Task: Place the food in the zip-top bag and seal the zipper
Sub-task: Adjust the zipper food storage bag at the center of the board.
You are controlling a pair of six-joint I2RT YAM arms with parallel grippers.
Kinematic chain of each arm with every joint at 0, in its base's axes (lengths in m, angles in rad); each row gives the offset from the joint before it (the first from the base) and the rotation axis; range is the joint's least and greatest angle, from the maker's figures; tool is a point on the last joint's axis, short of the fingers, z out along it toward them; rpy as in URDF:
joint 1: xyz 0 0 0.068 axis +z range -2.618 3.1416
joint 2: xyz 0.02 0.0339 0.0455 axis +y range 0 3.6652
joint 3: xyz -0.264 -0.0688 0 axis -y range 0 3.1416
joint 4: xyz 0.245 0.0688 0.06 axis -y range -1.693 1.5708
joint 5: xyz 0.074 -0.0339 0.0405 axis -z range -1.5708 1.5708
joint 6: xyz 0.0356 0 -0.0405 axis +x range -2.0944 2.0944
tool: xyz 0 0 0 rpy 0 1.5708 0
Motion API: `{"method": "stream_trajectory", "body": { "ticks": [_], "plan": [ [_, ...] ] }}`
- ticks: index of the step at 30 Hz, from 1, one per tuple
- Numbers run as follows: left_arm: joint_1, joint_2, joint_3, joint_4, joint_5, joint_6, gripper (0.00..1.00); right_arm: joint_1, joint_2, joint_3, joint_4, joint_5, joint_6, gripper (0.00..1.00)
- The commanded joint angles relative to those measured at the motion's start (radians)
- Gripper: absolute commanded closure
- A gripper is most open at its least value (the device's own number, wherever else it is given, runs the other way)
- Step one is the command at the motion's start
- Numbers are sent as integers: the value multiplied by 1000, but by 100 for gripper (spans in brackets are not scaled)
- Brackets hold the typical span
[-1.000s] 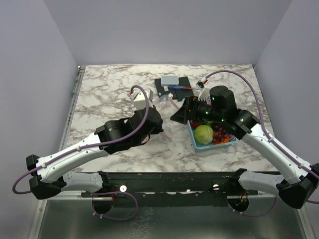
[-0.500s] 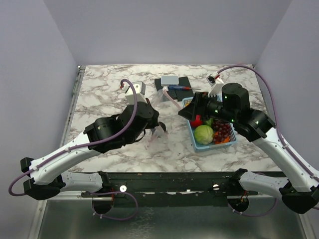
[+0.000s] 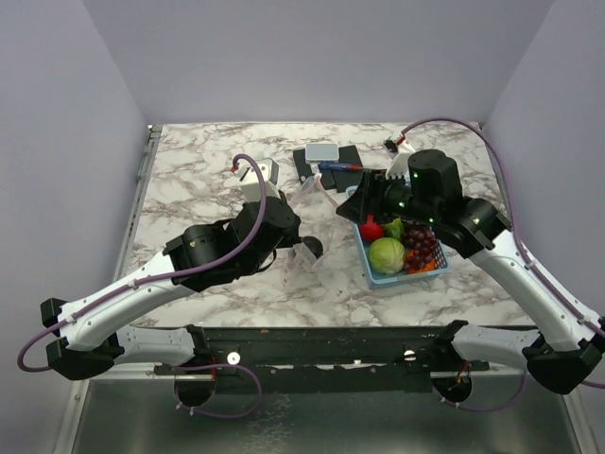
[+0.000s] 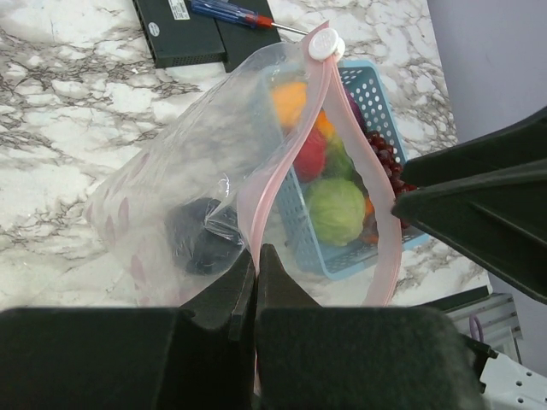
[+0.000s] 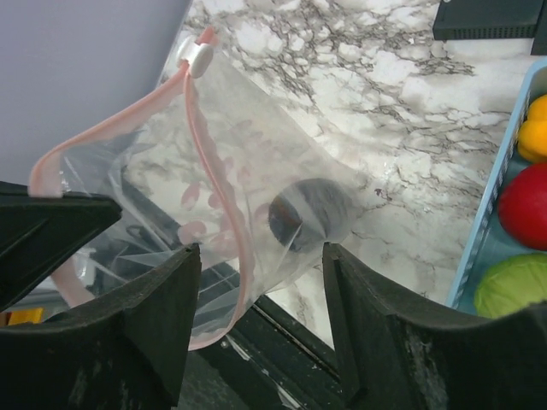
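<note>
The zip-top bag [image 4: 179, 171] hangs open above the marble, its pink zipper [image 4: 282, 145] ending in a white slider [image 4: 326, 44]. My left gripper [image 4: 258, 249] is shut on the near pink strip. One dark piece of food [image 5: 312, 213] lies inside the bag. My right gripper [image 5: 261, 316] is open at the bag's mouth, and the other side of the pink strip [image 5: 244, 282] runs between its fingers; I cannot tell whether they touch it. In the top view the bag [image 3: 312, 213] sits between both grippers. The green cabbage [image 3: 386, 255], grapes [image 3: 422, 248] and a red piece [image 3: 371, 230] lie in the basket.
The light-blue basket [image 3: 408, 277] stands right of centre, beside the bag [image 4: 376, 94]. Black boxes [image 3: 326, 165] with a white block [image 3: 321, 151] and a screwdriver [image 3: 342, 167] lie at the back. The table's near edge and black rail [image 5: 299, 342] are below the bag.
My left arm kept hold of the bag and barely moved. My right gripper rose a little at the bag's mouth and its jaws narrowed.
</note>
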Motion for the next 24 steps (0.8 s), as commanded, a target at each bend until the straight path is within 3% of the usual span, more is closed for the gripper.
{"method": "stream_trajectory", "body": {
  "ticks": [1, 9, 13, 17, 18, 24],
  "plan": [
    [1, -19, -14, -2, -20, -3, 100, 8, 57, 12, -19, -41, -21, 38],
    [2, -30, -29, 5, -14, -6, 100, 63, 120, 21, -57, 65, -56, 49],
    [3, -34, -32, 6, -16, -3, 100, 97, 160, 54, -81, 112, -71, 66],
    [4, -38, -35, 3, -35, 12, 100, 116, 216, 137, -130, 186, -101, 96],
    [6, -39, -32, -1, -38, 21, 100, 117, 225, 167, -140, 208, -110, 99],
    [16, -34, 94, -117, -102, 55, 100, 118, 276, 394, -219, 268, -177, 99]
  ]
}}
